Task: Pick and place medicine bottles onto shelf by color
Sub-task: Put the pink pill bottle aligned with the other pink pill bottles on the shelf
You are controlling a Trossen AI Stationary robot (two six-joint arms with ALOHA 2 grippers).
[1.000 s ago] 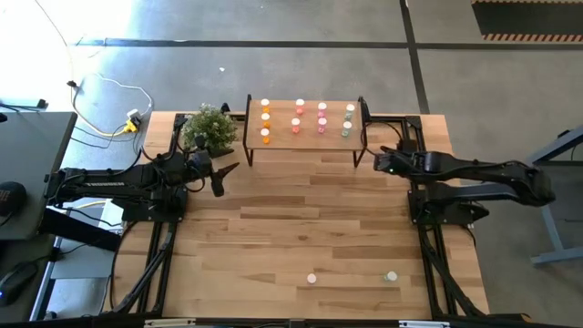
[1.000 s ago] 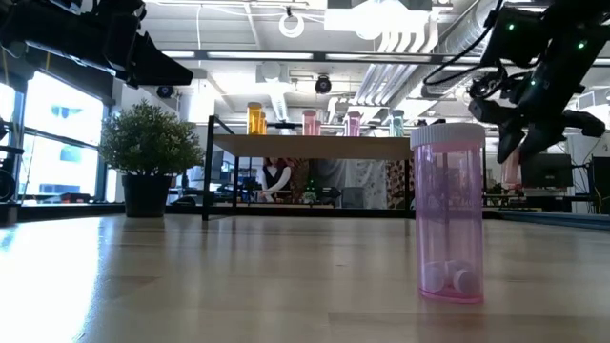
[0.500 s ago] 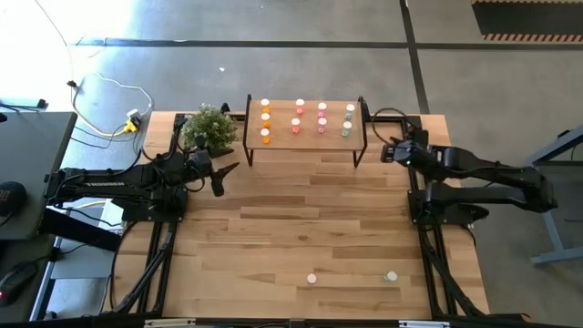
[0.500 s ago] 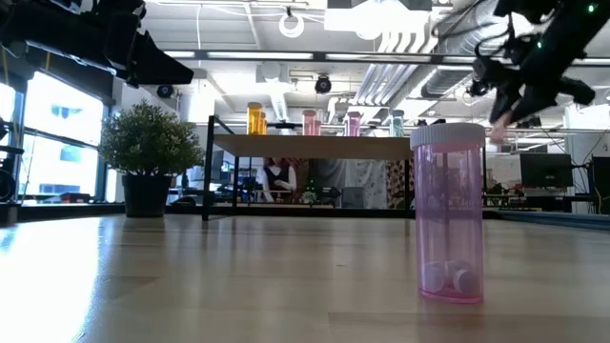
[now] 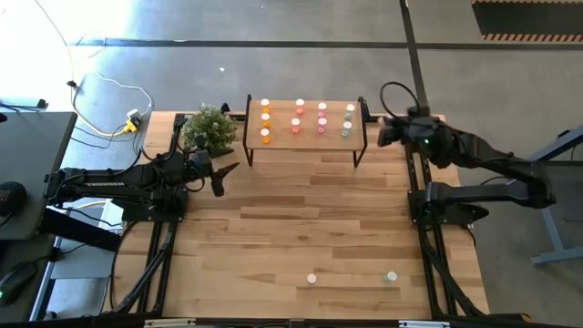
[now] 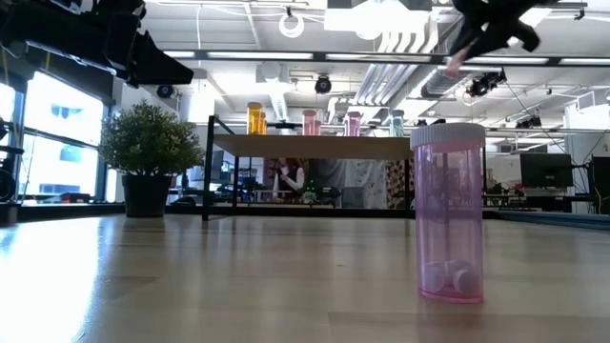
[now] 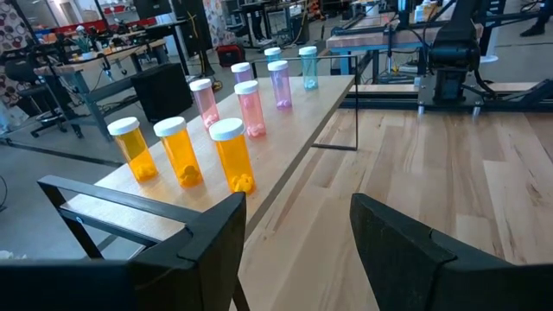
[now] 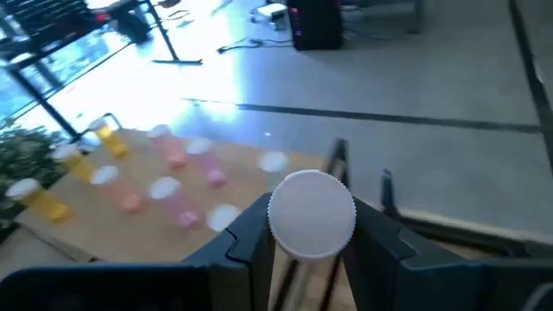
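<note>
The shelf [image 5: 305, 137] stands at the table's far edge, with several white-capped medicine bottles [image 5: 299, 117] upright on it in orange, pink and pale green rows. These bottles [image 7: 232, 154] also show in the left wrist view. Two more bottles stand near the near edge, a pink one [image 5: 311, 278] [image 6: 448, 214] and another [image 5: 391, 275]. My right gripper [image 5: 381, 133] [image 8: 311, 216] hovers off the shelf's right end, shut on a bottle. My left gripper [image 5: 228, 169] [image 7: 298, 233] waits open beside the shelf's left end. My right gripper pinches a bottle between its two fingers [image 8: 251, 233]. The bottle's white cap [image 8: 311, 213] faces the wrist camera and hides the body. The bottle is lifted clear of table and shelf, and a pinkish end [image 6: 456, 63] shows under the gripper in the low view.
A green potted plant [image 5: 209, 128] stands left of the shelf, close to my left gripper. The shelf's black end frame [image 5: 362, 128] lies just beside my right gripper. Bare planks [image 5: 301, 219] stretch between the shelf and the two near bottles.
My right gripper has risen and moved toward the table's far edge, from the right side of the table to beside the shelf's right end. It has carried the bottle with it.
</note>
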